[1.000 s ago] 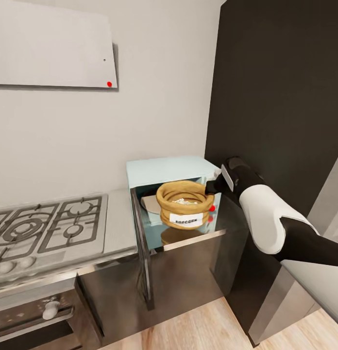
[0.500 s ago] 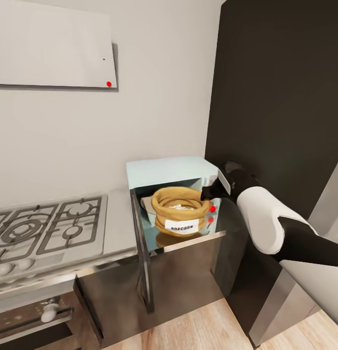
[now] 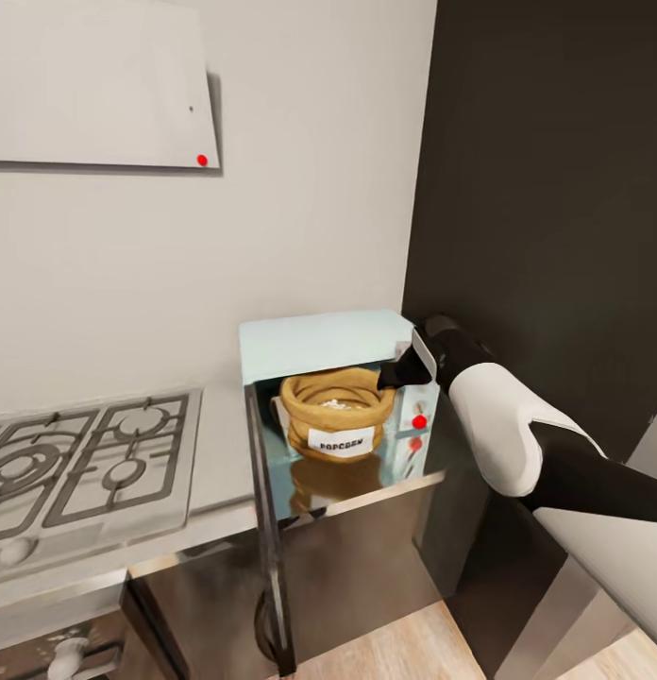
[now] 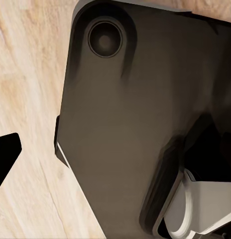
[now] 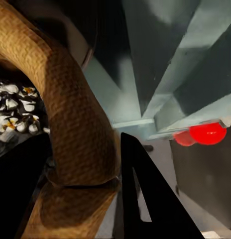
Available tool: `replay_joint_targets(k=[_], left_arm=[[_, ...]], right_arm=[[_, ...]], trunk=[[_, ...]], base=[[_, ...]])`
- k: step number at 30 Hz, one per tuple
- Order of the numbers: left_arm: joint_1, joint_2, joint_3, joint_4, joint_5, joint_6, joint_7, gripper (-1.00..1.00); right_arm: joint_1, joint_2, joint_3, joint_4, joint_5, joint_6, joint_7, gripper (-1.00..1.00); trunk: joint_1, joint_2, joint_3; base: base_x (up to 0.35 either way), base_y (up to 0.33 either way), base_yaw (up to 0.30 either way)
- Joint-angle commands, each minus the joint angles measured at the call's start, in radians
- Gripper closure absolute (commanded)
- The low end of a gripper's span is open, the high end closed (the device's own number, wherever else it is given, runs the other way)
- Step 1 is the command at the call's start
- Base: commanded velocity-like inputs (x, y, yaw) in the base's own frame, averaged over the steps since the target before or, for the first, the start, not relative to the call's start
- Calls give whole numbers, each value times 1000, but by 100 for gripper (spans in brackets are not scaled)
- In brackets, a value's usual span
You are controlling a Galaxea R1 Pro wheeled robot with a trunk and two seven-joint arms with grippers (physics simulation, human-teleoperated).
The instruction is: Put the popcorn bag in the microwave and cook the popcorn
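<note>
steel gas hob (image 3: 83,467) below a white wall panel (image 3: 97,85); pale wood floor (image 3: 404,642).

Head cam sits high, looking forward and down at the open microwave (image 3: 321,342) on the surface (image 3: 220,453), right arm reaching in from the right. Right wrist cam is jammed right up against the popcorn bag (image 5: 70,124) rim, looking along its fingers (image 5: 145,199) into the oven (shared with the head view: bag and red dot). Left wrist cam faces down at the wood floor (image 4: 26,99) and a dark base panel (image 4: 130,114).
</note>
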Motion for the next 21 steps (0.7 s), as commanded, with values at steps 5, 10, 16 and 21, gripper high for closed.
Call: replay_joint_targets(k=[5,10,16,21], left_arm=[[0,0,3,-1,4,-1,1,-100],[0,0,3,-1,5,-1,1,-100],[0,0,3,-2,5,-1,1,-100],[0,0,3,-1,5,-1,1,-100]], right_arm=[[-1,11,-6,0,14,3,7,100],[-1,12,-6,0,13,3,8,100],[-1,12,-6,1,14,3,8,100],[-1,12,-6,2,14,3,8,100]], trunk=[[0,-1,-1],[0,-1,-1],[0,-1,-1],[0,-1,-1]], base=[[192,0,0],[201,0,0],[197,0,0],[39,0,0]])
